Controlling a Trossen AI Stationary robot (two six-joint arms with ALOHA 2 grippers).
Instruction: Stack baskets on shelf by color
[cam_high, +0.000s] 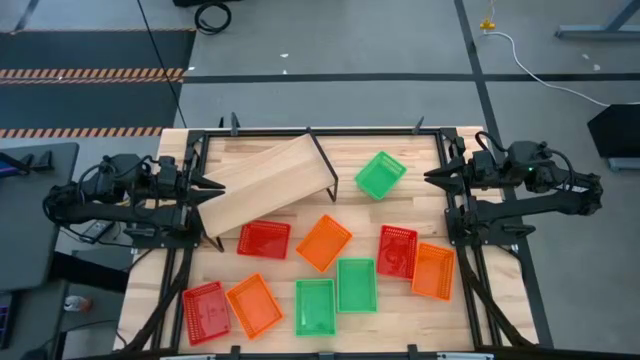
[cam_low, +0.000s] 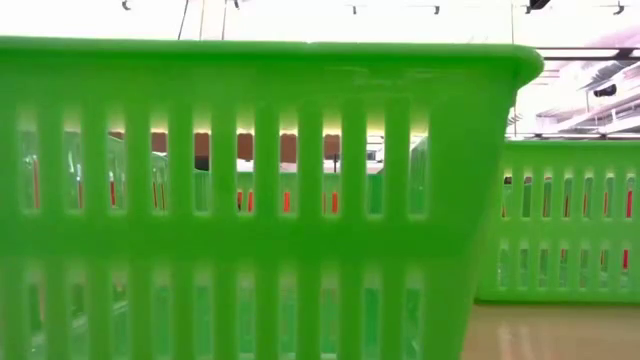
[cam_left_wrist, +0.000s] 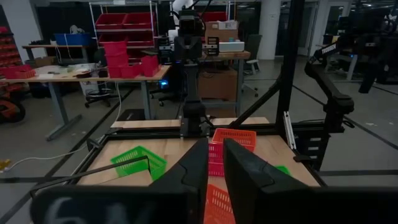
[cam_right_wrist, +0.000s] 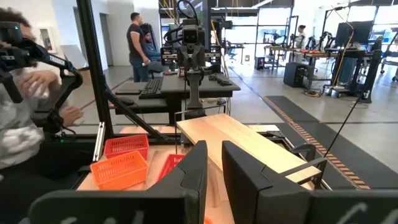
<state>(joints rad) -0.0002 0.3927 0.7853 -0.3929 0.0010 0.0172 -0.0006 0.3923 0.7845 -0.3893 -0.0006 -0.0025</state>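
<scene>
my left gripper (cam_high: 218, 186) waits at the table's left edge, its fingers a narrow gap apart and holding nothing; my right gripper (cam_high: 430, 177) sits at the right edge, just as narrow and empty. the shelf (cam_high: 268, 183) lies slanted across the back of the tabletop (cam_high: 420, 315) with nothing stacked on it. all nine baskets look empty and lie scattered: one green basket (cam_high: 380, 174) alone near the shelf's end, two green ones (cam_high: 336, 293) side by side at the front, red ones (cam_high: 264, 239) and orange ones (cam_high: 323, 242) mixed around them, and one orange basket (cam_high: 432, 271) touching a red basket (cam_high: 397, 250).
</scene>
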